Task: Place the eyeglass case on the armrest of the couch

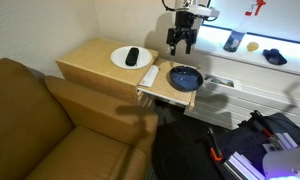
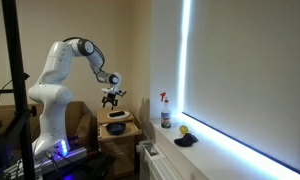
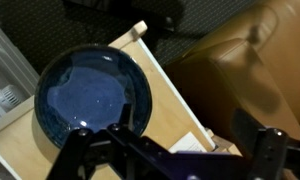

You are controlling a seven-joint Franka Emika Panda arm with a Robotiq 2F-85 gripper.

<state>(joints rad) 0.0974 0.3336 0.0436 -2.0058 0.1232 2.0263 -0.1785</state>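
Observation:
The eyeglass case (image 1: 132, 56) is small, black and oblong, and lies on a white plate (image 1: 121, 62) on the light wooden side table (image 1: 90, 62). My gripper (image 1: 182, 44) hangs open and empty above the table's far end, over a dark blue round pan (image 1: 185, 77) and well apart from the case. In the wrist view the open fingers (image 3: 175, 152) frame the table edge, with the pan (image 3: 90, 90) to the left and brown couch leather (image 3: 240, 60) to the right. The case is out of the wrist view. The couch armrest (image 1: 85, 98) adjoins the table.
A white sheet (image 1: 150, 75) lies on the table between plate and pan. A windowsill (image 1: 250, 50) behind holds small objects. A spray bottle (image 2: 166, 110) stands on the sill. Dark carpet covers the floor beside the couch (image 1: 30, 120).

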